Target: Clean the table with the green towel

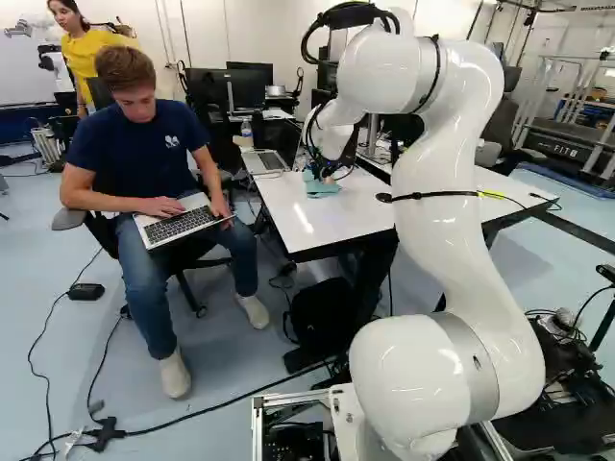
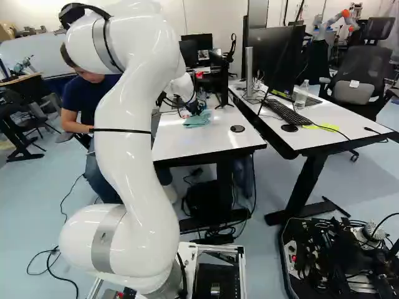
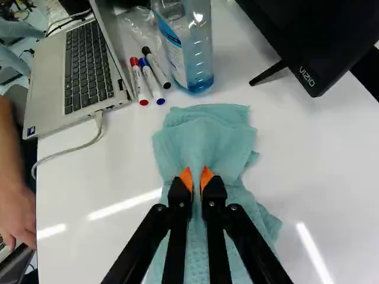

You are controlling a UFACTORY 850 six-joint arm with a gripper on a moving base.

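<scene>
Between the gripper's (image 3: 196,175) two orange pads, a ridge of the green towel (image 3: 207,131) is pinched; both fingers touch the cloth from opposite sides. The rest spreads over the white table (image 3: 314,183), part ahead of the fingers and part under them, creased, with the far edge folded over in layers.

The step in hand looks to be the wipe itself. To do it well, I would keep the pinch and press just enough for the loose cloth to lie flat: too much height and only a corner drags, too much force and the fingertips may scrape the top. Long, straight, overlapping strokes would suit, with the wrist level so that the towel trails instead of balling up under the fingers.

Just ahead of the towel stand the bottle (image 3: 185,50) and, close to it, three markers (image 3: 152,81) lying beside the laptop (image 3: 89,68). A forward push could topple the one and roll the others, so pulling back towards the base seems the safer first stroke. The laptop's cable (image 3: 77,149) loops across the top and could snag; the screen's foot (image 3: 269,73) wants a margin too. Beyond the table's edge, near the laptop, is a person's hand (image 3: 18,213); strokes should end well inside that edge.
</scene>
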